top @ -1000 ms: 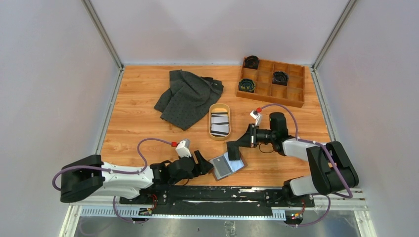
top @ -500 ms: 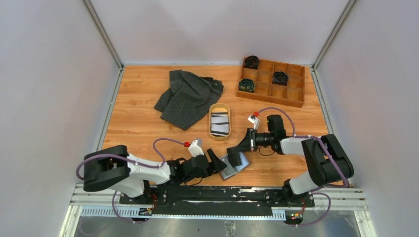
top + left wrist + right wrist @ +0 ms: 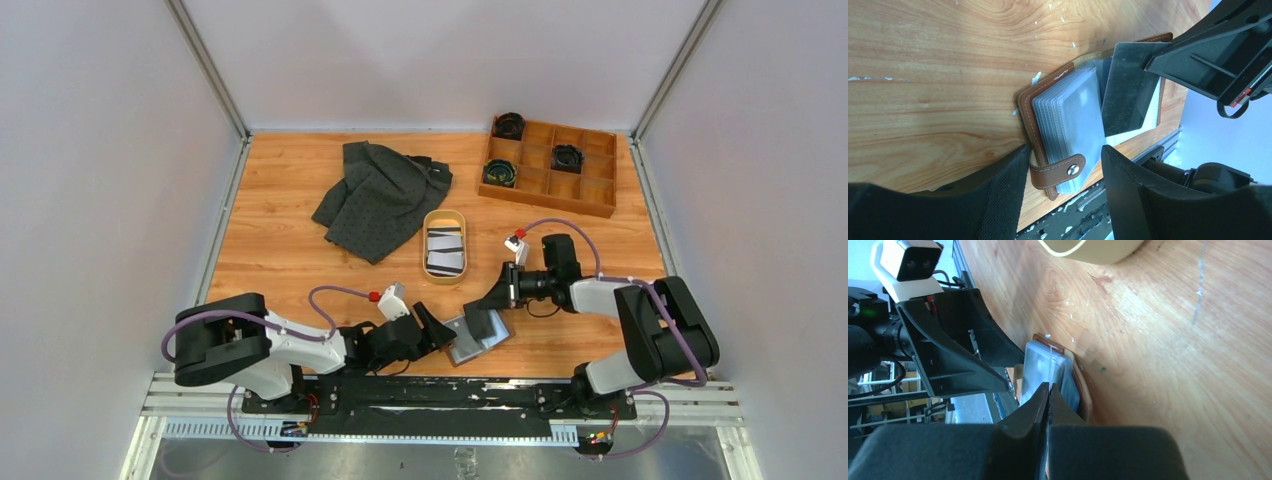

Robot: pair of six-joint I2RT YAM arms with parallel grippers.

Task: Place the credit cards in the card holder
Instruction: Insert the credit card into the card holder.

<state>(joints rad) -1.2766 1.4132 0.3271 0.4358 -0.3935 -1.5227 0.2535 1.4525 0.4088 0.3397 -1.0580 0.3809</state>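
Nearest the arm bases, the left gripper [image 3: 1064,150] lies low over the table [image 3: 280,250], its jaws spread wide and holding nothing. The two fingers [image 3: 1003,192] straddle the near end of the card holder [image 3: 1063,112], one at the brown spine edge and the other beside the stack of clear sleeves [image 3: 1073,105]. Whether they press on it cannot be told.

The card holder lies open on the wood near the front edge, between the two grippers. Its brown leather cover faces down and the sleeves fan upward. The snap strap [image 3: 1058,172] with its metal button curls over the end of the sleeves, between the left fingers.

Just past it, the right gripper [image 3: 1049,389] reaches in from the right side with its jaws closed tight on a grey card [image 3: 1128,85]. In the right wrist view the card shows edge-on as a thin line between the fingertips. It slants down over the far half of the holder, its lower end over a white sheet that lies there. Whether it has entered a sleeve cannot be told.

Farther back, near the middle of the table, an oval tan tray [image 3: 424,245] holds more cards [image 3: 445,252], black, white and striped. Behind it to the left lies a crumpled dark cloth [image 3: 380,200]. At the far right corner sits a wooden box [image 3: 545,205] with compartments, three of which hold dark coils [image 3: 567,157].
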